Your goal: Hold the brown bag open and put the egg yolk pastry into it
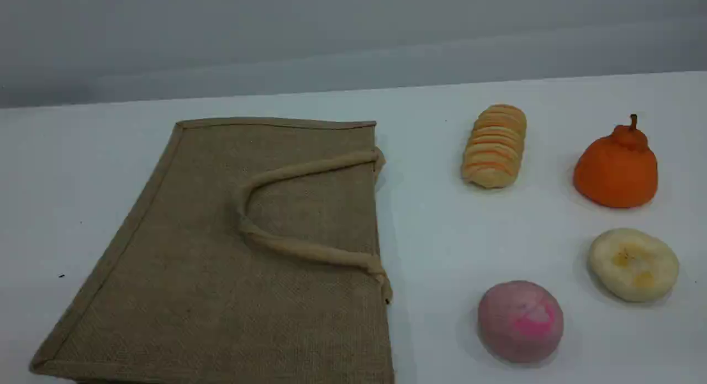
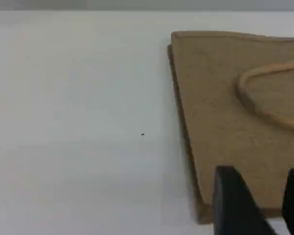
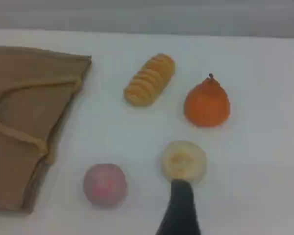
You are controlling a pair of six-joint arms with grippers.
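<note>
Your left gripper (image 2: 267,205) and right gripper (image 3: 180,198) stand parted, empty; the brown bag (image 1: 165,262) lies flat, so the egg yolk pastry (image 1: 633,264) may jam at its mouth.

The table (image 1: 497,235) carried 1 brown bag (image 1: 232,251), showing 1 rope handle (image 1: 309,251). 4 food items lay on the same surface: 1 egg yolk pastry (image 1: 633,264), 1 pink bun (image 1: 520,321), 1 ridged striped bread (image 1: 494,145) and 1 orange stemmed fruit (image 1: 616,166).

Lighting: bright, even, diffuse. Surface (image 1: 442,235): white, evenly lit. Shadows: faint, soft-edged, falling left of items in scene view. Scene view: fairly sharp. Wrist views: soft, washed out; brown bag (image 2: 220,107) weave blurred smooth.
</note>
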